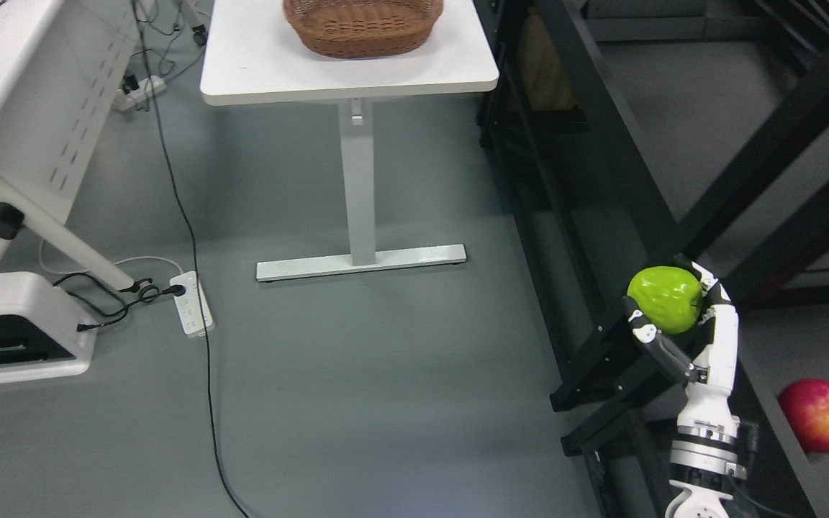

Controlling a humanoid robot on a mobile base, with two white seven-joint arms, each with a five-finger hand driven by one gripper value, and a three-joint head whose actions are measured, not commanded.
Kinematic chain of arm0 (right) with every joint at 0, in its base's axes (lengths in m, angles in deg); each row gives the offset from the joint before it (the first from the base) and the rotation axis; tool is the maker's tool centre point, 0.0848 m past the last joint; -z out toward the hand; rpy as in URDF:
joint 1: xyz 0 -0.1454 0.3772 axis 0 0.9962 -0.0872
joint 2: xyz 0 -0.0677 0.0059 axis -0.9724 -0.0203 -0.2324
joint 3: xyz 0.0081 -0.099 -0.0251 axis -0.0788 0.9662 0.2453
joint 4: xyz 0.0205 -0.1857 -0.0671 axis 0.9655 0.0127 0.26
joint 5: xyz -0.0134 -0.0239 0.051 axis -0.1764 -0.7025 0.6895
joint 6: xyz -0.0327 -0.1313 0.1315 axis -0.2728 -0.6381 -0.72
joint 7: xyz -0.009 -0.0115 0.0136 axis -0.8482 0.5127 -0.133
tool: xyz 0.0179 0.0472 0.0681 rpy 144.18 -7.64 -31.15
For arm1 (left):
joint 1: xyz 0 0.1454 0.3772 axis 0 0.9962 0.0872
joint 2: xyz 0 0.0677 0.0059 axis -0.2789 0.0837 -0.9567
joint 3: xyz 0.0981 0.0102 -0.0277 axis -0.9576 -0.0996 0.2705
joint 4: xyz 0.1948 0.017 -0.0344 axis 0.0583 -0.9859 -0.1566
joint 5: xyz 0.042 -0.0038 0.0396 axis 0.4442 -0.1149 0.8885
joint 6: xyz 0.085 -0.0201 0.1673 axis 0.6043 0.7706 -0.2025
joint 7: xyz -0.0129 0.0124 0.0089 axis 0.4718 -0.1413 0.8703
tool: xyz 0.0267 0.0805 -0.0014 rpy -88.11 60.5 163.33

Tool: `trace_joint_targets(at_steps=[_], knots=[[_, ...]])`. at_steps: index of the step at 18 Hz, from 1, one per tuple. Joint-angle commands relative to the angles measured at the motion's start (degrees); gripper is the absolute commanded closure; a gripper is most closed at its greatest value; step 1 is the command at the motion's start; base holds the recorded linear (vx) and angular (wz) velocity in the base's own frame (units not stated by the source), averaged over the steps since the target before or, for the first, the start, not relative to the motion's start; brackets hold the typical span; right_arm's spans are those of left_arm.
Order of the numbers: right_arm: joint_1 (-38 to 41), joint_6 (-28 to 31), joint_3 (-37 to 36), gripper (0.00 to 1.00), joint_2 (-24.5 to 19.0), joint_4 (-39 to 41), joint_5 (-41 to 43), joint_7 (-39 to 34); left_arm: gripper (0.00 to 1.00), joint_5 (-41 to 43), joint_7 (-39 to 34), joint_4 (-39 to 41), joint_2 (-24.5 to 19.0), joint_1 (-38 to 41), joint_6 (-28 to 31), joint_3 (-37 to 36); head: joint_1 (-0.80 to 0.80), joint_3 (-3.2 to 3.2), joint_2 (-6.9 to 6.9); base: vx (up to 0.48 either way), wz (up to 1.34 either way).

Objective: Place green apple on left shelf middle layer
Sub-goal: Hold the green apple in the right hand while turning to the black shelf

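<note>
**Entry: green apple in hand, not yet shelved**

**Left third.** White machine base (15, 327) at 8 o'clock; a power strip (191, 302) beside it on the floor, a black cable (195, 237) running from 11 o'clock down past the strip to the bottom edge. A slanted white frame (40, 108) fills the 10 o'clock corner. No robot arm shows on this side.

**Middle.** White table (346, 68) at 12 o'clock on a single post with a flat foot; a wicker basket (363, 25) sits on its top. Bare grey floor (386, 403) lies open from 6 o'clock up to the table foot: the widest free room in view.

**Right third.** Black shelf frame (601, 180) runs from 1 o'clock down to 5 o'clock. Right hand (684, 334) at 4 o'clock, arm entering from the bottom edge; fingers curled round the green apple (665, 298), which is held clear of any board, just beside the frame's outer rail. A red apple (825, 415) lies on a shelf board at 4 o'clock, near the frame edge.

**Progress.** Pick-up done; placing left to do. Which level counts as the middle layer cannot be told from this angle.

**Clearance.** Diagonal bars crowd the hand closely on its right and on its left.
</note>
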Motion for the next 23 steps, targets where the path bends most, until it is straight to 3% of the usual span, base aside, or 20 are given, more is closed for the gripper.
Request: trace_joint_targets(at_steps=[1, 23], knots=[[-0.51, 0.22, 0.15, 1.0, 0.96, -0.14, 0.0, -0.04, 0.0, 0.0, 0.02, 0.0, -1.0, 0.0, -0.03, 0.0, 0.0, 0.0, 0.0, -0.096, -0.64], [-0.95, 0.75, 0.58, 1.0, 1.28, -0.14, 0.0, -0.3, 0.0, 0.0, 0.02, 0.0, -1.0, 0.0, -0.03, 0.0, 0.0, 0.0, 0.0, 0.024, -0.82]])
